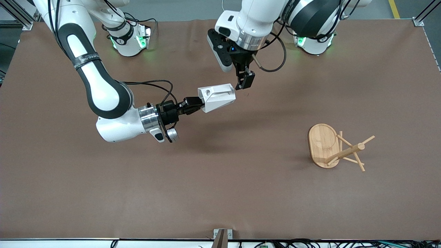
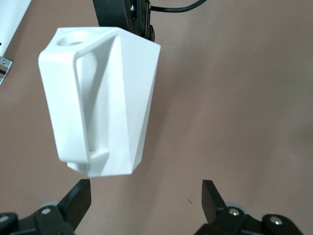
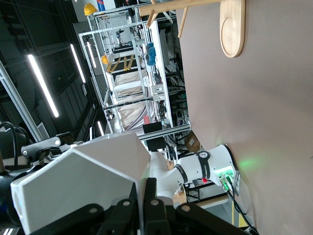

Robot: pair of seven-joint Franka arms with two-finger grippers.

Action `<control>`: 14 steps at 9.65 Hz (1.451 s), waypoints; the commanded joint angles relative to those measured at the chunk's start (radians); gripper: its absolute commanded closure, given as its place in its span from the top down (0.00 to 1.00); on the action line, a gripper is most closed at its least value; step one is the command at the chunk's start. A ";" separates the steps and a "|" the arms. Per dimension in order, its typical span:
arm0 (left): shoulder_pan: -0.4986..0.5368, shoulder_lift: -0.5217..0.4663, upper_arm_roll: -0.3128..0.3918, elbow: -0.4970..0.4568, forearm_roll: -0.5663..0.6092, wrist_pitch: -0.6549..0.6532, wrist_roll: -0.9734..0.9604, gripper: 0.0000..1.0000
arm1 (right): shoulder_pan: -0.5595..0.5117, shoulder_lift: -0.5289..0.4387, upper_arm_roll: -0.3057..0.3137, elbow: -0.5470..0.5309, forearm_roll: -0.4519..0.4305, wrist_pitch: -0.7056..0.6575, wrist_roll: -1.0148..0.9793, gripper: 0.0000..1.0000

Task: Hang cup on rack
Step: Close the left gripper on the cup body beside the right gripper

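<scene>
The right pincer [image 1: 193,105] is clamped on the wide end of the cup [image 1: 217,97], holding it on its side in the air over the middle of the table [image 1: 137,193], with the blocky handle and its round hole turned up toward the robots' bases. The left pincer [image 1: 245,80] hangs just beside the cup's narrow base end; in the left wrist view its two black fingers [image 2: 78,200] stand spread wide apart with nothing between them, the cup [image 2: 105,98] sitting a little ahead of the tips. The rack [image 1: 336,148] stands toward the left arm's end of the table, nearer the front camera than the cup and well apart from it, its oval base flat and its thin pegs angling off the central post
</scene>
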 commanded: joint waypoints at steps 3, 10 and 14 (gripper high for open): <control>0.012 0.030 -0.001 0.002 0.021 0.012 0.072 1.00 | -0.002 -0.008 0.009 -0.023 0.018 -0.008 -0.011 0.01; 0.007 0.073 0.001 0.003 0.021 0.039 0.090 1.00 | 0.002 -0.014 0.016 -0.021 0.025 -0.061 -0.002 0.01; 0.008 0.072 -0.001 0.003 0.022 0.039 0.089 0.65 | 0.000 -0.014 0.016 -0.018 0.025 -0.062 -0.002 0.01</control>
